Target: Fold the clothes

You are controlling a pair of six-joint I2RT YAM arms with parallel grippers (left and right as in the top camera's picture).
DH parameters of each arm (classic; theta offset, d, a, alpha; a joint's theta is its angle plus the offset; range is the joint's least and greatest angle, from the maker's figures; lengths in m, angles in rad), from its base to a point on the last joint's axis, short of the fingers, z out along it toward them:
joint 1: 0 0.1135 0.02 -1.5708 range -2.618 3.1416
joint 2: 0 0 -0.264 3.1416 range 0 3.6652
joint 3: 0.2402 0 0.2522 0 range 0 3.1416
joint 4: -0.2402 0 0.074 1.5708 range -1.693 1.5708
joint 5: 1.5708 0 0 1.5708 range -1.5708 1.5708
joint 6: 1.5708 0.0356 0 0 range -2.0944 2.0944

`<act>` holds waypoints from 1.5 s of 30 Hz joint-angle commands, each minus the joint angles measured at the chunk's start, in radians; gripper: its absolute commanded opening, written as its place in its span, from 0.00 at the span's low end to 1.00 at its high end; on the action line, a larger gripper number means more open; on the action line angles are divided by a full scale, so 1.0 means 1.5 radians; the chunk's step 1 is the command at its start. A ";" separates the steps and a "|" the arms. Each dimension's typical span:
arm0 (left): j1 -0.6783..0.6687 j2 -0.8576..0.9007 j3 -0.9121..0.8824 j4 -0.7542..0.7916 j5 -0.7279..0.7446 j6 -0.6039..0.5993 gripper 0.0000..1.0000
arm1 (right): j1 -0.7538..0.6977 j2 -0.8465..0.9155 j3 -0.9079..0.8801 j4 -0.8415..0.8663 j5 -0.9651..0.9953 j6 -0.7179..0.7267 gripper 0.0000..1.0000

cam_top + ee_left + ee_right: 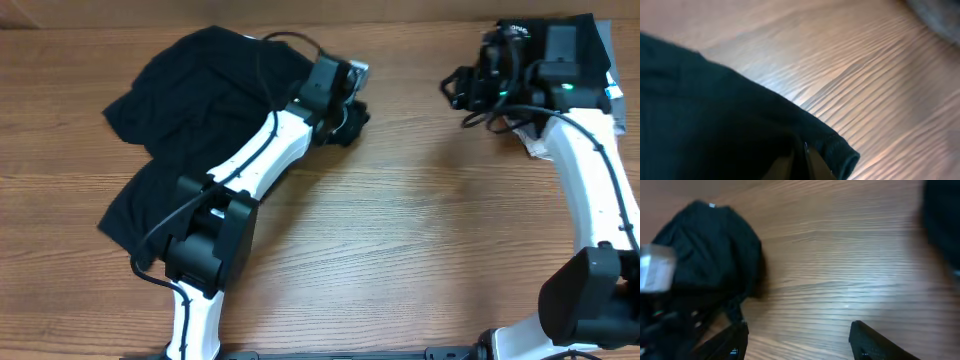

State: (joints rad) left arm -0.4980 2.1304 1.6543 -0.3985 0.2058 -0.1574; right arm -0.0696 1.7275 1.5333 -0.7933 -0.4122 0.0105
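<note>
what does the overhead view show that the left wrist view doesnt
Overhead only: the whole outline of the crumpled black short-sleeved T-shirt, and the right tool away from it at the table's far right. Left wrist only: the shirt's stitched hem up close, apparently pinched in the left tool. Both: black fabric lying on the wooden table.

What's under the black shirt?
The wooden table shows all around the black shirt, so it lies on that. Anything else beneath the crumpled cloth is covered and cannot be seen.
</note>
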 commanded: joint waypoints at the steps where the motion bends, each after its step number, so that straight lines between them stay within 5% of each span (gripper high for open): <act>1: -0.028 0.005 0.047 -0.007 0.008 -0.014 0.13 | -0.039 0.002 0.021 0.004 -0.033 0.016 0.70; 3: -0.030 0.004 0.056 -0.014 0.014 -0.036 0.39 | -0.051 0.002 0.021 0.004 -0.041 0.016 0.70; 5: -0.030 0.003 0.064 -0.020 0.041 -0.038 0.86 | -0.058 0.002 0.021 0.004 -0.041 0.016 0.70; 6: -0.027 0.001 0.076 -0.030 0.072 -0.038 1.00 | -0.063 0.002 0.021 0.004 -0.041 0.016 0.74; 14: 0.003 -0.041 0.176 -0.216 0.079 -0.050 1.00 | -0.063 0.002 0.021 -0.001 -0.041 0.016 0.75; 21: 0.071 -0.138 0.211 -0.483 -0.039 -0.060 1.00 | -0.021 0.011 0.021 -0.021 -0.012 0.012 0.75; 30: 0.156 -0.179 0.190 -0.743 -0.177 -0.182 1.00 | 0.004 0.099 0.020 -0.059 -0.013 0.023 0.75; 37: 0.239 -0.179 0.072 -0.735 -0.198 -0.208 0.96 | 0.056 0.104 0.020 -0.040 0.014 -0.006 0.75; 45: 0.365 -0.179 -0.084 -0.600 -0.187 -0.174 0.96 | 0.073 0.104 0.020 -0.039 0.043 -0.009 0.75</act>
State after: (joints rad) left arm -0.0051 1.8690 1.5974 -1.3399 -0.0669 -0.4377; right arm 0.0475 1.8900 1.5394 -0.8524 -0.3763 0.0074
